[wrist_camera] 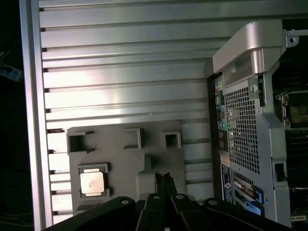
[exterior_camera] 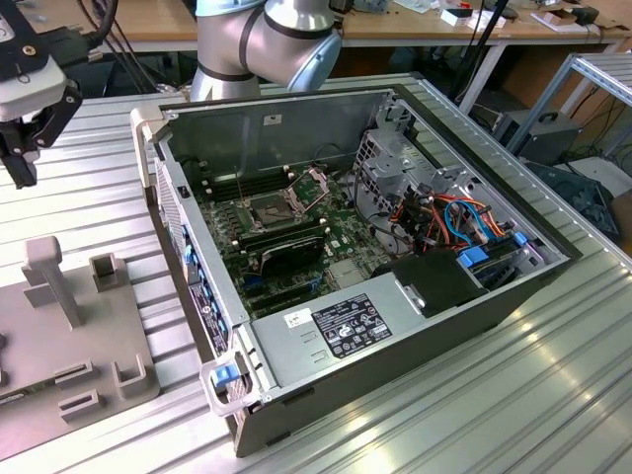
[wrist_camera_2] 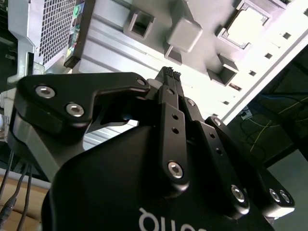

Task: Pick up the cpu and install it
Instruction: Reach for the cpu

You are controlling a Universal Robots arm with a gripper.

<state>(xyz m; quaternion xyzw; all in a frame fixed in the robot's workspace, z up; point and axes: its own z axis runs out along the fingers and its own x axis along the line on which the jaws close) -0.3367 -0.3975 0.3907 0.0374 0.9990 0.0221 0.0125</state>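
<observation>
In the exterior view, the gripper (exterior_camera: 22, 168) hangs above the slatted aluminium worktop (exterior_camera: 513, 395), at the exterior view's left. It is clear of everything below it, and its black fingers point down with nothing in them. Under it and nearer the camera, a grey fixture (exterior_camera: 99, 336) with posts and pockets lies by the worktop's near edge on that same side. The open computer case (exterior_camera: 395, 326) lies on its side across the middle of the worktop. The CPU socket (exterior_camera: 270, 209) is a dark square on the motherboard (exterior_camera: 341, 222) inside, well apart from the gripper. The robot arm (exterior_camera: 267, 44) rises behind the case's far wall.

In the second wrist view, the gripper (wrist_camera_2: 169, 73) has its two fingers pressed together with no gap, and nothing is clamped between them. Beyond the fingertips (wrist_camera_2: 166, 77) lies the fixture (wrist_camera_2: 187, 33). The CPU (wrist_camera_2: 246, 23) sits in one of its square pockets, away from the fingertips, and the perforated rear of the case (wrist_camera_2: 53, 29) is off to one side.

In the first wrist view, the closed fingertips (wrist_camera: 159, 179) hover over the fixture (wrist_camera: 125, 154) and touch nothing. The CPU (wrist_camera: 91, 182) rests flat in a pocket near the fixture's edge farthest from the case (wrist_camera: 245, 125). The socket (wrist_camera: 294, 109) shows inside the case.
</observation>
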